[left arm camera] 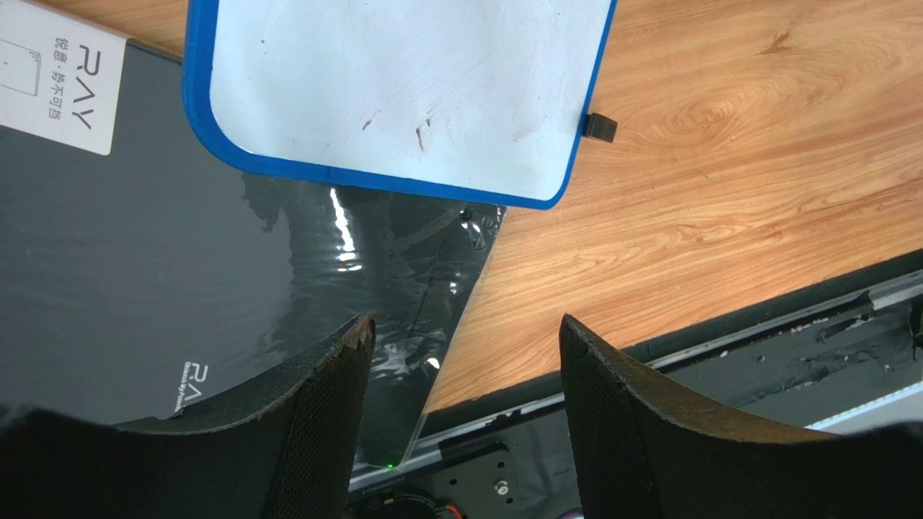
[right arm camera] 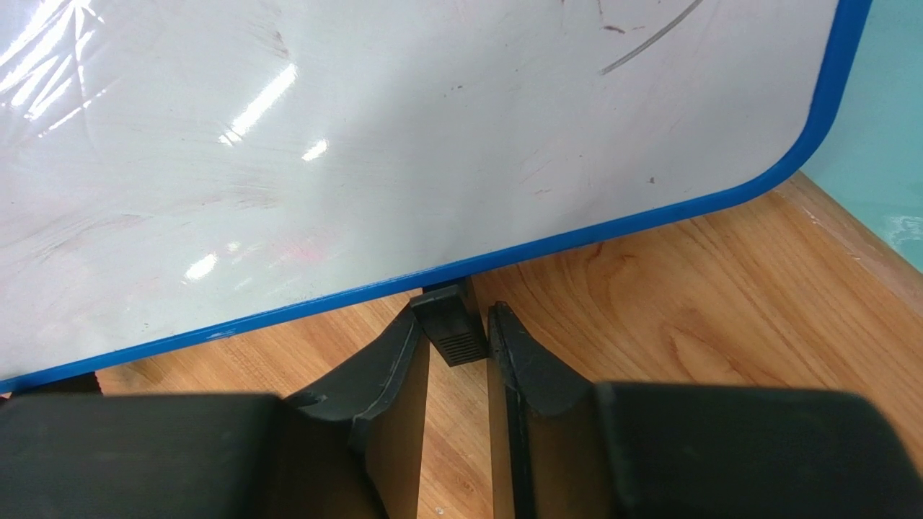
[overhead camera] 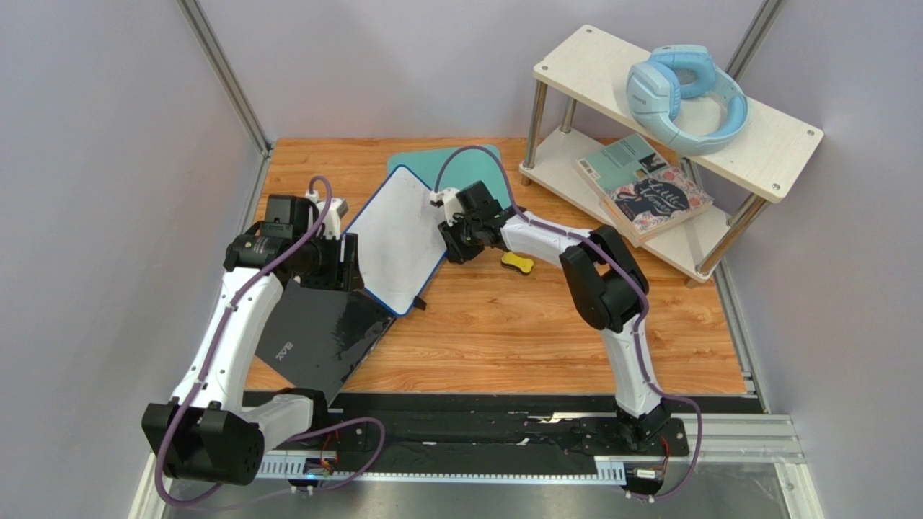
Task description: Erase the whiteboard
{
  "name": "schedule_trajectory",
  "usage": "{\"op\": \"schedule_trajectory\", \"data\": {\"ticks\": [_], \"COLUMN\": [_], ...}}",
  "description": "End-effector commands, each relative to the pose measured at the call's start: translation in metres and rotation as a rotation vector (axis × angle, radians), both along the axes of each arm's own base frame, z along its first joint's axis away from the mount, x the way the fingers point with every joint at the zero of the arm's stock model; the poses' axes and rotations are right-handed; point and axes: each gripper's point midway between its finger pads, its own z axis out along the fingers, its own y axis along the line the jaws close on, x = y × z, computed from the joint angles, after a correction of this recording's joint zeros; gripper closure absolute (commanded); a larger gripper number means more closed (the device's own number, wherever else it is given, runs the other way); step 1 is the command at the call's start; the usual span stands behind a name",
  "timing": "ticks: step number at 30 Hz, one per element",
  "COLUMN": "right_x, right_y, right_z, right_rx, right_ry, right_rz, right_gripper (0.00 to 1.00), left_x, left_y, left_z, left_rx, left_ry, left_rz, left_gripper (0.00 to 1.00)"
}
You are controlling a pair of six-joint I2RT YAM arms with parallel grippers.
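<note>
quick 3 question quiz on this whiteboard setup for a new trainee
1. True or false: the left hand is open and holds nothing.
2. What is the right hand pinching? A) a marker B) a black foot of the whiteboard C) a cloth
3. Fill in: the glossy slab below the left hand is ___ in colour.
Key: 1 true; 2 B; 3 black.
</note>
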Motion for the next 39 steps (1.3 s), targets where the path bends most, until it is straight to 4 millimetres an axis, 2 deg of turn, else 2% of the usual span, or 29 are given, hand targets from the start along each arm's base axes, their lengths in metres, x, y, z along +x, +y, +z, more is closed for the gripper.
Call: {"op": "schedule_trajectory", "data": {"ticks": [1, 2, 4, 5, 12, 13, 14, 16, 17, 20, 21, 23, 24, 25, 28, 33, 36, 39], "right_x": [0.001, 0.003, -0.001, 0.001, -0.004, -0.005, -0.009, -0.013, -0.019, -0.027, -0.035, -0.043, -0.052, -0.054, -0.072, -0.099, -0.111, -0.121], "right_y": [-0.009, -0.014, -0.026, -0.030, -0.067, -0.070, -0.076, -0.084, -0.091, -0.102, -0.108, -0.112, -0.118, -0.118, -0.117, -0.101, -0.092, -0.086], "right_z": [0.002, 0.007, 0.001, 0.007, 0.005, 0.009, 0.004, 0.007, 0.001, 0.005, -0.001, 0.004, -0.001, 0.006, 0.008, 0.009, 0.008, 0.005], "right_rx": [-0.012, -0.020, -0.044, -0.049, -0.131, -0.129, -0.144, -0.145, -0.163, -0.158, -0.163, -0.149, -0.160, -0.139, -0.117, -0.112, -0.126, -0.151], "right_ry": [-0.052, -0.074, -0.079, -0.102, -0.125, -0.127, -0.117, -0.116, -0.103, -0.095, -0.072, -0.066, -0.046, -0.046, -0.018, 0.025, 0.042, 0.047], "right_rz": [-0.042, -0.069, -0.101, -0.127, -0.295, -0.316, -0.344, -0.379, -0.395, -0.466, -0.484, -0.501, -0.506, -0.515, -0.483, -0.389, -0.335, -0.295], "right_gripper": [0.90, 0.91, 0.92, 0.93, 0.99, 0.99, 1.00, 1.00, 1.00, 1.00, 1.00, 1.00, 1.00, 1.00, 1.00, 1.00, 0.96, 0.74], "left_x": [0.002, 0.002, 0.002, 0.002, 0.002, 0.002, 0.003, 0.003, 0.004, 0.004, 0.004, 0.004, 0.004, 0.004, 0.003, 0.002, 0.002, 0.002], "left_y": [0.000, 0.000, 0.000, -0.001, -0.003, -0.003, -0.004, -0.006, -0.006, -0.007, -0.008, -0.009, -0.010, -0.010, -0.011, -0.013, -0.013, -0.012], "left_z": [0.009, 0.009, 0.009, 0.010, 0.011, 0.011, 0.011, 0.011, 0.010, 0.010, 0.011, 0.011, 0.011, 0.013, 0.014, 0.016, 0.018, 0.018], "left_rx": [-0.009, -0.007, -0.009, -0.012, -0.026, -0.027, -0.029, -0.038, -0.040, -0.048, -0.053, -0.057, -0.062, -0.064, -0.070, -0.077, -0.078, -0.075], "left_ry": [-0.040, -0.040, -0.039, -0.044, -0.046, -0.046, -0.045, -0.045, -0.042, -0.047, -0.048, -0.050, -0.049, -0.055, -0.063, -0.067, -0.076, -0.080], "left_rz": [-0.002, -0.001, -0.001, -0.002, -0.007, -0.008, -0.008, -0.013, -0.013, -0.016, -0.019, -0.022, -0.025, -0.026, -0.032, -0.038, -0.039, -0.037], "left_gripper": [0.32, 0.32, 0.32, 0.32, 0.32, 0.32, 0.32, 0.32, 0.32, 0.32, 0.32, 0.32, 0.32, 0.32, 0.32, 0.32, 0.32, 0.32]}}
